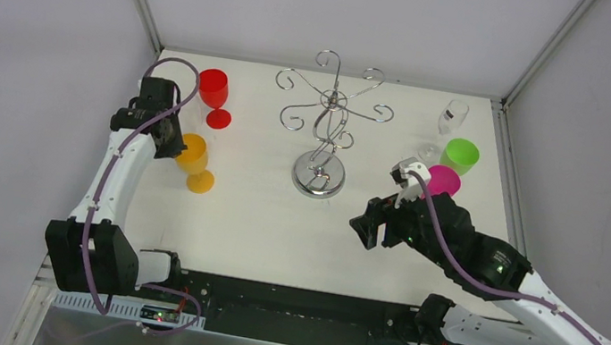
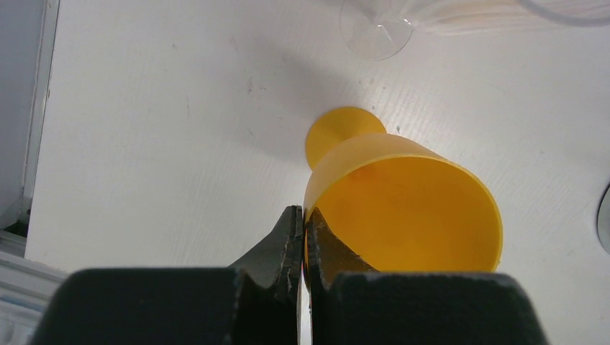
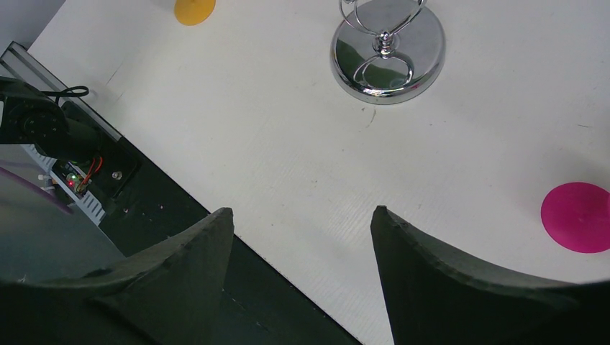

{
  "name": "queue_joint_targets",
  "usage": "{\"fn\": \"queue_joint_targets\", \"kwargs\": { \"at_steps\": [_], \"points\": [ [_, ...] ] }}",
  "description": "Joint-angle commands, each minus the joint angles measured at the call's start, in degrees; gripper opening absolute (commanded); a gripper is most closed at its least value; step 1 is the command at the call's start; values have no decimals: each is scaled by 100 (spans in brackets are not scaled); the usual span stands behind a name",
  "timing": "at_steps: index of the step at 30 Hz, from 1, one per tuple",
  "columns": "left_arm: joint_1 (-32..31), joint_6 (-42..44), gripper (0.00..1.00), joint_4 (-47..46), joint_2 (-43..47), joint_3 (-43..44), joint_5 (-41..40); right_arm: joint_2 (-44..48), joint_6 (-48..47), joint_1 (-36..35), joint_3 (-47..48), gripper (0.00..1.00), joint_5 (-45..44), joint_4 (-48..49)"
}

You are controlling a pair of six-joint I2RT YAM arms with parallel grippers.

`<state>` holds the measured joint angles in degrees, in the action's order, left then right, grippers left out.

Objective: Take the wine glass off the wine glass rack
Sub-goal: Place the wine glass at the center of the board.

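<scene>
Leftward, the left gripper (image 2: 302, 219) is clenched on the rim of the orange plastic wine glass (image 2: 403, 208), upright near the left edge of the white table (image 1: 259, 220), well apart from the silver wire wine glass rack (image 1: 328, 117) at the table's centre, while the right gripper (image 3: 302, 215) hovers released.

Bright light from above, shadows faint. Ahead of the right claw (image 3: 301, 211) the rack base (image 3: 388, 54) glares; the orange wine glass (image 2: 403, 208) in the left claw (image 2: 304, 212) glows, fingers (image 2: 277, 248) blurred
</scene>
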<state>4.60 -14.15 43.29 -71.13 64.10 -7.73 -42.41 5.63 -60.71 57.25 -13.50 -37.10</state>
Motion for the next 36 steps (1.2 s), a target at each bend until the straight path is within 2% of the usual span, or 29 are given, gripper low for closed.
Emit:
{"fn": "queue_joint_targets", "kwargs": {
  "at_steps": [1,12,18,27,36],
  "points": [
    [58,-112,0,-229,120,-128,-46,67,112,21,-21,73,-96,170],
    [58,-134,0,-330,204,-345,9,-4,162,18,11,74,-82,179],
    [52,-115,18,-330,300,-330,-11,-33,192,24,38,75,-82,177],
    [56,-70,38,-317,466,-264,54,-82,223,21,131,76,-85,162],
    [51,-32,46,-95,957,-89,317,-141,156,23,379,79,-266,66]
  ]
}}
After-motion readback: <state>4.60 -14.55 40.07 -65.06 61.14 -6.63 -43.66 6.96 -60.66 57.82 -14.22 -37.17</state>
